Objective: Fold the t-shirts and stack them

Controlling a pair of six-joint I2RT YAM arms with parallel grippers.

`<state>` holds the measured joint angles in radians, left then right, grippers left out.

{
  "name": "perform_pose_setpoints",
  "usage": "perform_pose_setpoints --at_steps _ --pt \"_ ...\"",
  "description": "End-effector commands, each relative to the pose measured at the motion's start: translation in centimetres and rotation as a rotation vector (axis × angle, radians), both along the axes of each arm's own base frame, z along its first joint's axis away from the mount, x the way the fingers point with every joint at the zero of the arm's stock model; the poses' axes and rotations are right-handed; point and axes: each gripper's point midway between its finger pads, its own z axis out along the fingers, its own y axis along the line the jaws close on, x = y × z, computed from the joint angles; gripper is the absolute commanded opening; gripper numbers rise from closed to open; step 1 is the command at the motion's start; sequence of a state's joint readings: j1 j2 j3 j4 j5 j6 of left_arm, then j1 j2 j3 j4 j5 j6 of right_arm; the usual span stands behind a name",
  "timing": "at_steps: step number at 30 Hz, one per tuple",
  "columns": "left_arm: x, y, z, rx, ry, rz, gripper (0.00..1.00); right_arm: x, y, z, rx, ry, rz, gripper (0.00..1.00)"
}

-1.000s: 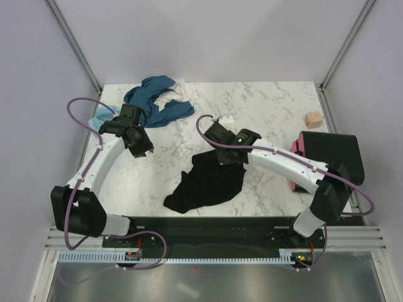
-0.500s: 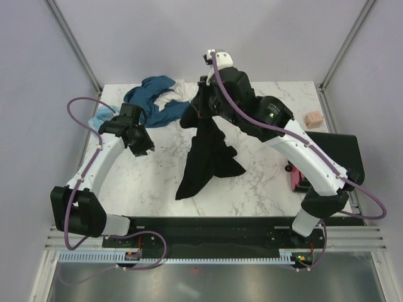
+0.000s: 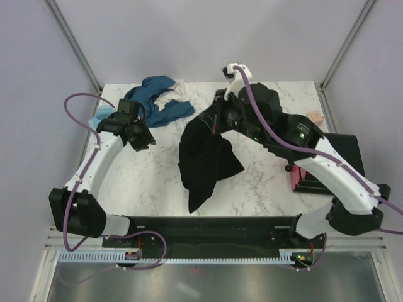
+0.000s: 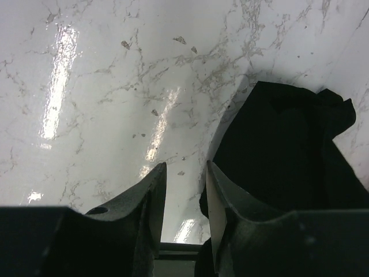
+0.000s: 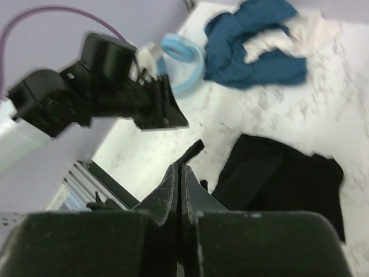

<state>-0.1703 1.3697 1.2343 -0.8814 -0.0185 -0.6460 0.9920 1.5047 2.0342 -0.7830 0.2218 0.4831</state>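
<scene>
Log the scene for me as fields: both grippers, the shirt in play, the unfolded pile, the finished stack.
left gripper: open, empty, over bare table
right gripper: shut on black t-shirt, held up
black t-shirt: hanging crumpled, lower end down at the table's near side
unfolded pile: teal-blue shirt, white shirt, light blue shirt, far left corner
stack: folded black shirt on pink shirt, at the right side

Shirt heap (image 3: pixel 154 100) far left on table (image 3: pixel 157 170); hanging shirt (image 3: pixel 204 160) centre; block (image 3: pixel 313 118) far right
</scene>
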Motion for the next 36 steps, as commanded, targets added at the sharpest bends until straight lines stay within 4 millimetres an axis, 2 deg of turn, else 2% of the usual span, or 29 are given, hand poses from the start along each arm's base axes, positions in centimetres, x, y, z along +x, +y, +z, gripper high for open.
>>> perform_pose_setpoints --at_steps 1,2,3,4,5,6,7,8,9,10,16,21,23,24,25,26,27,28,30,31,32,34,35,36 --pt "1.7 -1.0 1.0 -0.03 -0.041 -0.045 0.41 -0.9 -7.0 -1.9 0.043 0.033 -0.22 0.0" --pt "2.0 -1.1 0.9 -0.025 -0.036 -0.05 0.41 -1.4 -9.2 -2.7 0.037 0.047 -0.276 0.0" --pt "2.3 -1.2 0.9 -0.019 -0.035 -0.054 0.41 -1.6 -9.9 -6.1 0.009 0.118 -0.326 0.0" --pt "2.6 -1.4 1.2 -0.02 -0.041 -0.059 0.41 -2.1 -10.9 -8.0 -0.023 0.154 -0.353 0.0" --pt "2.7 -1.6 1.1 -0.021 -0.036 -0.058 0.41 -2.7 -12.3 -8.7 -0.009 0.171 -0.383 0.0" --pt "2.8 -1.7 1.0 -0.022 -0.035 -0.059 0.41 -3.0 -12.8 -11.7 -0.03 0.234 -0.42 0.0" --pt "2.9 -1.8 1.1 -0.019 -0.037 -0.06 0.41 -3.6 -13.6 -13.4 -0.057 0.269 -0.442 0.0" --pt "2.9 -1.8 1.0 -0.014 -0.033 -0.061 0.41 -4.0 -14.6 -14.0 -0.052 0.279 -0.462 0.0" --pt "2.7 -1.8 0.9 -0.011 -0.03 -0.062 0.4 -4.4 -15.1 -16.0 -0.065 0.323 -0.492 0.0" --pt "2.2 -1.8 0.4 -0.009 -0.017 -0.062 0.4 -4.9 -15.8 -17.1 -0.098 0.348 -0.508 0.0" --pt "0.4 -1.7 -0.4 0.001 0.007 -0.082 0.4 -6.8 -18.5 -21.2 -0.19 0.462 -0.597 0.0" --pt "0.2 -1.2 0.1 0.024 -0.008 -0.06 0.4 -8.4 -20.1 -23.4 -0.236 0.565 -0.672 0.0" --pt "0.3 -1.1 -0.1 0.032 -0.005 -0.056 0.4 -9.7 -21.0 -25.3 -0.303 0.631 -0.703 0.0" --pt "0.4 -1.0 0.0 0.033 -0.005 -0.055 0.4 -10.1 -21.1 -26.0 -0.326 0.653 -0.702 0.02" --pt "0.4 -1.0 -0.3 0.035 0.005 -0.053 0.4 -10.5 -21.4 -26.8 -0.354 0.678 -0.713 0.16" --pt "0.5 -1.1 -0.4 0.034 0.008 -0.057 0.4 -10.8 -21.8 -27.5 -0.377 0.689 -0.726 0.21" --pt "0.7 -1.2 -0.3 0.033 0.007 -0.056 0.4 -11.1 -22.3 -27.7 -0.403 0.693 -0.741 0.25" --pt "0.8 -1.2 -0.4 0.035 0.011 -0.057 0.4 -10.8 -22.8 -27.6 -0.415 0.677 -0.762 0.35" --pt "1.1 -1.3 -0.2 0.035 0.007 -0.058 0.4 -10.2 -23.1 -25.9 -0.39 0.633 -0.781 0.38" --pt "1.2 -1.3 -0.1 0.035 0.002 -0.056 0.4 -9.6 -23.2 -24.8 -0.371 0.596 -0.78 0.43" --pt "1.3 -1.3 -0.2 0.038 0.006 -0.056 0.4 -8.4 -23.0 -22.8 -0.323 0.528 -0.783 0.45" --pt "1.4 -1.3 -0.2 0.036 0.006 -0.057 0.4 -6.6 -21.6 -20.6 -0.314 0.414 -0.705 0.42" --pt "1.3 -1.4 -0.4 0.037 0.012 -0.061 0.4 -6.1 -20.5 -20.1 -0.326 0.383 -0.649 0.46" --pt "1.2 -1.4 -0.6 0.04 0.017 -0.069 0.4 -4.9 -18.3 -19.3 -0.288 0.346 -0.585 0.55"
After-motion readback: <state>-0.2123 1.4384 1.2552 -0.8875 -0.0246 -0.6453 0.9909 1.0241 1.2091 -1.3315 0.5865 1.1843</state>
